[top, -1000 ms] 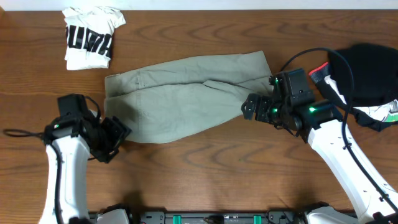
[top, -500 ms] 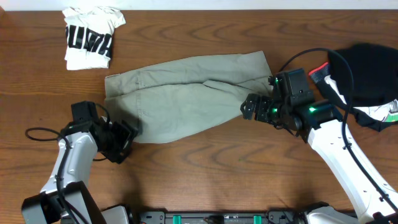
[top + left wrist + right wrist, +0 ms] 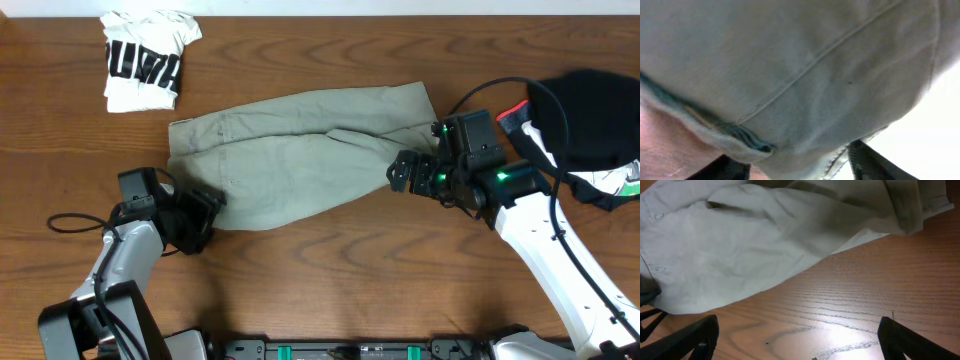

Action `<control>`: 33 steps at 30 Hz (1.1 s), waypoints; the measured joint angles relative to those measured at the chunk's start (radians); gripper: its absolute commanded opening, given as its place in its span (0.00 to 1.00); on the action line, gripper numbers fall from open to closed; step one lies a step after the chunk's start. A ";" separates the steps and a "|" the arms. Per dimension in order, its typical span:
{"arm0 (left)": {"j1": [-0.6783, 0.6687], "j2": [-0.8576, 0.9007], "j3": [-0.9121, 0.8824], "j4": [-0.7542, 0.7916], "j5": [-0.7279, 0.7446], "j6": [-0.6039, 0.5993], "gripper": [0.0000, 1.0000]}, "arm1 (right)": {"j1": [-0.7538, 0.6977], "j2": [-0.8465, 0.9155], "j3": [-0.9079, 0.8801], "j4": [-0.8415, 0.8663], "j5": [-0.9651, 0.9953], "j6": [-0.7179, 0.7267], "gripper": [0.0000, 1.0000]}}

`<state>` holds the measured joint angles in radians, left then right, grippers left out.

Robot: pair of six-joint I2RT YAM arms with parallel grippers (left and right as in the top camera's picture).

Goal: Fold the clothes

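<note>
My left gripper [image 3: 206,213] sits at the near left corner of the shorts [image 3: 300,160]; in its wrist view the cloth [image 3: 805,75] fills almost the whole frame, and a hemmed edge hangs down between the two dark fingers [image 3: 867,161], which stand partly apart; whether they have actually pinched the fabric I cannot tell, since the tips are cut off at the bottom of the picture. My right gripper [image 3: 398,172] is spread wide and holds nothing; from its wrist camera the fingers [image 3: 687,337] sit at either bottom corner with bare table [image 3: 865,280] between them, and the shorts' right edge lies just ahead of them. The shorts lie spread across the middle of the table, rumpled, with one fold running lengthwise. A folded white tee [image 3: 145,60] lies well apart at the far left. A dark pile [image 3: 600,110] at the far right is cut off by the frame edge and partly hidden behind my right arm; I cannot make out what it is.
</note>
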<state>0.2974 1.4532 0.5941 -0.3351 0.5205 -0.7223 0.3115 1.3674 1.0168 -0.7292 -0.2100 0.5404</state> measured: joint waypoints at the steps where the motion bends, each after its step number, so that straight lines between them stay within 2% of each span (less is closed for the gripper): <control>1: 0.000 0.000 -0.001 0.001 -0.002 -0.004 0.45 | 0.000 0.000 0.000 0.000 0.000 0.000 0.99; 9: 0.000 -0.021 -0.006 -0.005 0.025 -0.011 0.13 | 0.000 0.005 0.000 -0.001 0.000 0.000 0.99; 13: 0.000 -0.091 -0.011 -0.040 0.037 -0.011 0.06 | 0.000 0.021 0.000 -0.005 0.001 0.000 0.97; 17: 0.000 -0.186 -0.011 -0.051 0.053 -0.024 0.06 | 0.001 0.023 0.000 -0.005 0.001 0.000 0.96; 21: -0.001 -0.296 -0.011 -0.040 0.064 -0.070 0.06 | 0.014 0.023 0.000 -0.005 0.003 0.016 0.89; 26: -0.002 -0.382 -0.010 0.087 0.072 -0.131 0.06 | 0.087 0.030 0.000 0.035 0.004 0.034 0.89; 33: -0.004 -0.393 -0.010 0.233 0.049 -0.197 0.06 | 0.232 0.094 0.000 0.139 0.006 0.118 0.89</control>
<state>0.2932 1.0603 0.5846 -0.1020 0.5697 -0.9195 0.5438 1.4616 1.0164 -0.5900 -0.2043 0.6582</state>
